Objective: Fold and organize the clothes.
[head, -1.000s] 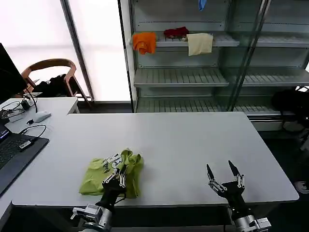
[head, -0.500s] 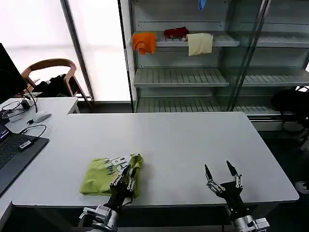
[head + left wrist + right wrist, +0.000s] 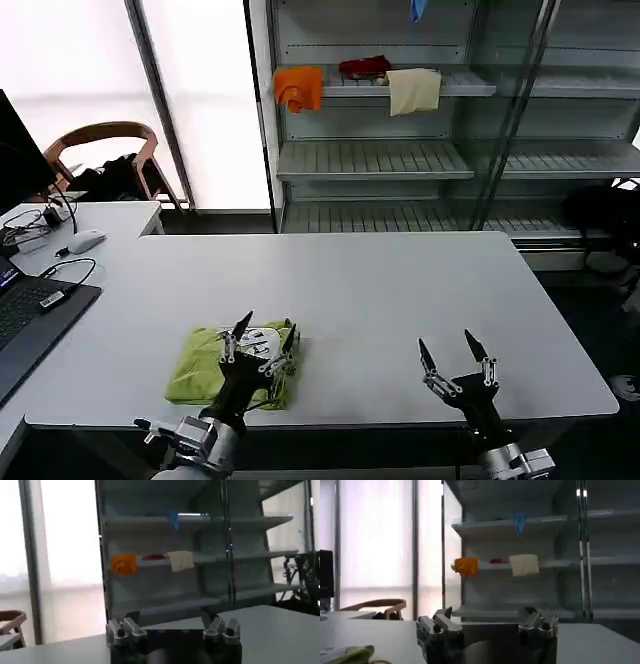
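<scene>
White table [image 3: 380,290] carries the folded green T-shirt [image 3: 205,366] near its front edge, with the left gripper [image 3: 262,340] spread open well above it (right gripper [image 3: 454,357] idle, also spread, well apart). Closing too shallow could snag one layer and undo the fold. A laptop [image 3: 30,320] and cables [image 3: 70,268] lie nearby, none in the way

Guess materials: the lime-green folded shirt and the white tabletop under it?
Lime-green folded T-shirt: looks like soft thin knit fabric, matte; it lies limp with rumpled, creased edges. White tabletop: likely laminate or painted board, smooth with a faint sheen; it looks flat and uniform. Exact material unclear.
</scene>
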